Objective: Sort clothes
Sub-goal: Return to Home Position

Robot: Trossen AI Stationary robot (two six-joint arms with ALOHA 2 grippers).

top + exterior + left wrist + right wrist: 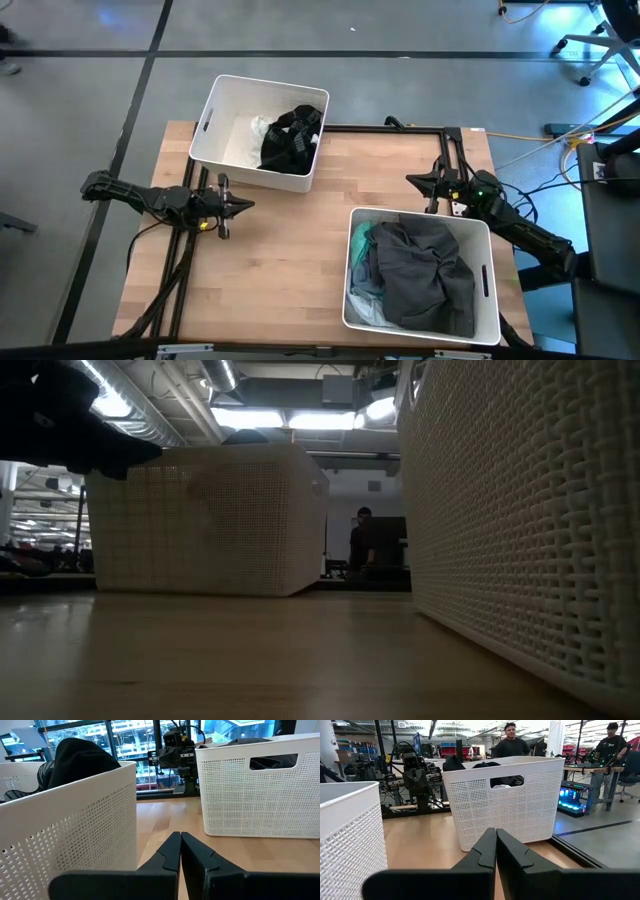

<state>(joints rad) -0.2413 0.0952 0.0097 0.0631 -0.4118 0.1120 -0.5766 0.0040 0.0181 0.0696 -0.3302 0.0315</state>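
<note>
Your left hand (248,206) and right hand (412,181) are both pressed together and empty, low over the bench (290,250). The black clothes (292,138) lie in the white bin (215,110) just ahead of the left hand, and the dark grey clothes (428,272) fill the second bin (420,213) beside the right hand. The likely risk is a hand clipping a bin wall and shoving it. A person (510,742) stands beyond the bench.

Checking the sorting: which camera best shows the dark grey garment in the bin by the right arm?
The high view: looking down, it shows the dark grey garment filling the bin over teal fabric. The left wrist view catches only slivers above the rim and through the handle slot; the other two show just walls.
</note>
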